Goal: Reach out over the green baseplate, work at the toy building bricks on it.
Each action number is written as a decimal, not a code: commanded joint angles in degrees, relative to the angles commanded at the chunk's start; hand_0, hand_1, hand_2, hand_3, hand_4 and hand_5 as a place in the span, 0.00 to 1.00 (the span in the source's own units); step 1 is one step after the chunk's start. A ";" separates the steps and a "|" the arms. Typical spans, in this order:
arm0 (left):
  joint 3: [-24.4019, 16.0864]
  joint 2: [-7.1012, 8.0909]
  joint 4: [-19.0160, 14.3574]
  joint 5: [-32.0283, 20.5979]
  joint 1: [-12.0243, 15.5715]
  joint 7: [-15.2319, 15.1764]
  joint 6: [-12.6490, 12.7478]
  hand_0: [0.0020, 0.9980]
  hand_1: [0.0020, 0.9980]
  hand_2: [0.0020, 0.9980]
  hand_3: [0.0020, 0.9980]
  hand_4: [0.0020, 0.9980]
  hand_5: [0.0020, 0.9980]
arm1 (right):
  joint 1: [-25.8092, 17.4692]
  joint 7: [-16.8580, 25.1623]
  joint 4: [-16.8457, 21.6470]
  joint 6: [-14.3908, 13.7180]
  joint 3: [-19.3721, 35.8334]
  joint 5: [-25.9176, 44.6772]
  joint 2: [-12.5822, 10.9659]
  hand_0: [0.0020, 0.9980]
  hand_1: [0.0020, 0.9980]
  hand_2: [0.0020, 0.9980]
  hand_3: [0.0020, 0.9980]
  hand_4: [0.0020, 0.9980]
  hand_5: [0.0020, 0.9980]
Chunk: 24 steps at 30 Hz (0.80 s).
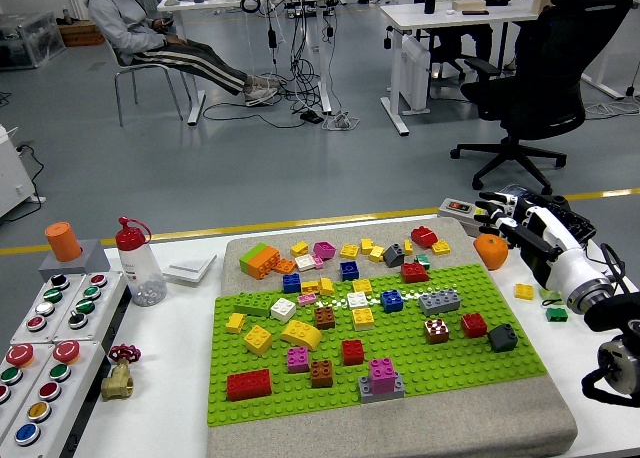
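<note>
Currently hovering right hand (515,218), fingers spread and empty, beyond green baseplate (380,378) right edge; risks knocking orange piece (491,251) when reaching.

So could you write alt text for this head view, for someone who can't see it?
A green baseplate on a grey mat, dotted with colourful toy building bricks, fills the middle of a white table. The robot's right hand hovers, fingers spread, at the baseplate's far right; button panels and a red-capped bottle sit left.
</note>
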 joint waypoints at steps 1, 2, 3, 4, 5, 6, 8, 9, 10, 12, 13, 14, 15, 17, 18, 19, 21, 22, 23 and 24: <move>0.00 0.01 0.00 -0.02 0.00 -0.01 0.01 0.66 0.63 0.64 0.48 0.36 1.00 | 0.08 0.04 -0.09 -0.11 -0.29 -0.57 -0.04 0.84 0.79 0.75 0.77 0.66 0.20; 0.01 0.02 0.01 -0.08 0.01 -0.03 0.05 0.66 0.63 0.64 0.47 0.36 1.00 | 0.28 0.12 -0.35 -0.34 -1.05 -2.63 -0.17 0.86 0.80 0.77 0.80 0.68 0.17; 0.04 0.04 0.02 -0.17 0.02 -0.06 0.09 0.66 0.63 0.64 0.47 0.36 1.00 | 0.45 0.15 -0.62 -0.36 -1.69 -4.35 -0.31 0.86 0.80 0.77 0.80 0.68 0.17; 0.08 0.07 0.03 -0.29 0.03 -0.08 0.14 0.66 0.63 0.64 0.47 0.36 1.00 | 0.63 0.18 -0.90 -0.28 -2.35 -6.31 -0.47 0.86 0.80 0.77 0.80 0.68 0.17; 0.11 0.08 0.03 -0.38 0.05 -0.10 0.17 0.66 0.63 0.64 0.47 0.36 1.00 | 0.76 0.17 -1.14 0.14 -2.88 -8.37 -0.64 0.86 0.80 0.77 0.80 0.68 0.17; 0.15 0.09 0.04 -0.45 0.06 -0.12 0.20 0.66 0.63 0.64 0.47 0.36 1.00 | 0.85 0.16 -1.31 0.42 -3.24 -10.31 -0.75 0.86 0.80 0.77 0.80 0.68 0.17; 0.21 0.10 0.05 -0.66 0.13 -0.15 0.26 0.66 0.63 0.64 0.47 0.36 1.00 | 1.05 0.03 -1.68 1.78 -4.16 -14.67 -1.13 0.86 0.80 0.77 0.80 0.68 0.17; 0.24 0.09 0.05 -0.73 0.17 -0.16 0.28 0.66 0.63 0.64 0.47 0.36 1.00 | 1.14 0.06 -1.83 2.31 -4.58 -16.73 -1.30 0.87 0.81 0.79 0.80 0.69 0.17; 0.25 0.09 0.05 -0.77 0.20 -0.16 0.29 0.66 0.63 0.64 0.47 0.36 1.00 | 1.24 0.15 -1.96 2.81 -5.02 -19.01 -1.49 0.87 0.81 0.79 0.80 0.69 0.17; 0.26 0.07 0.05 -0.81 0.25 -0.13 0.30 0.66 0.63 0.64 0.47 0.36 1.00 | 1.48 0.37 -2.18 3.52 -5.90 -23.35 -1.80 0.87 0.81 0.79 0.80 0.69 0.17; 0.27 0.06 0.05 -0.81 0.28 -0.11 0.31 0.66 0.63 0.64 0.47 0.36 1.00 | 1.59 0.46 -2.29 3.77 -6.26 -25.28 -1.91 0.87 0.81 0.79 0.80 0.69 0.17; 0.27 0.05 0.04 -0.82 0.31 -0.09 0.31 0.66 0.63 0.64 0.47 0.36 1.00 | 1.73 0.54 -2.43 4.06 -6.69 -27.69 -2.01 0.87 0.81 0.79 0.80 0.69 0.17; 0.27 0.04 0.04 -0.82 0.33 -0.08 0.31 0.66 0.63 0.64 0.47 0.35 1.00 | 1.83 0.53 -2.54 4.24 -6.99 -29.34 -2.06 0.88 0.81 0.79 0.80 0.69 0.16; 0.28 0.01 0.04 -0.86 0.39 -0.05 0.31 0.66 0.63 0.64 0.47 0.35 1.00 | 2.13 0.42 -2.88 4.72 -7.90 -34.15 -2.18 0.88 0.81 0.79 0.80 0.69 0.16; 0.29 0.00 0.04 -0.87 0.43 -0.05 0.31 0.66 0.63 0.64 0.47 0.35 1.00 | 2.23 0.35 -3.01 4.88 -8.26 -36.07 -2.20 0.88 0.81 0.79 0.80 0.69 0.16; 0.28 0.00 0.05 -0.88 0.48 -0.06 0.33 0.66 0.63 0.64 0.47 0.35 1.00 | 2.30 0.30 -3.16 5.02 -8.67 -38.48 -2.18 0.88 0.81 0.79 0.80 0.69 0.16; 0.25 0.04 0.07 -0.92 0.60 -0.11 0.38 0.66 0.63 0.64 0.47 0.35 1.00 | 2.35 0.22 -3.42 5.18 -9.26 -42.79 -2.03 0.88 0.82 0.79 0.80 0.69 0.16; 0.16 0.07 0.09 -0.91 0.65 -0.14 0.41 0.66 0.63 0.64 0.47 0.35 1.00 | 2.44 0.16 -3.57 5.22 -9.58 -45.02 -1.87 0.88 0.82 0.79 0.80 0.69 0.16; 0.12 0.09 0.10 -0.90 0.67 -0.15 0.43 0.66 0.63 0.64 0.47 0.35 1.00 | 2.48 0.13 -3.65 5.24 -9.74 -46.41 -1.79 0.88 0.82 0.79 0.80 0.69 0.16; 0.12 0.10 0.12 -0.94 0.67 -0.19 0.46 0.66 0.63 0.64 0.47 0.35 1.00 | 2.56 0.06 -3.74 5.21 -9.98 -48.57 -1.67 0.88 0.82 0.79 0.80 0.69 0.16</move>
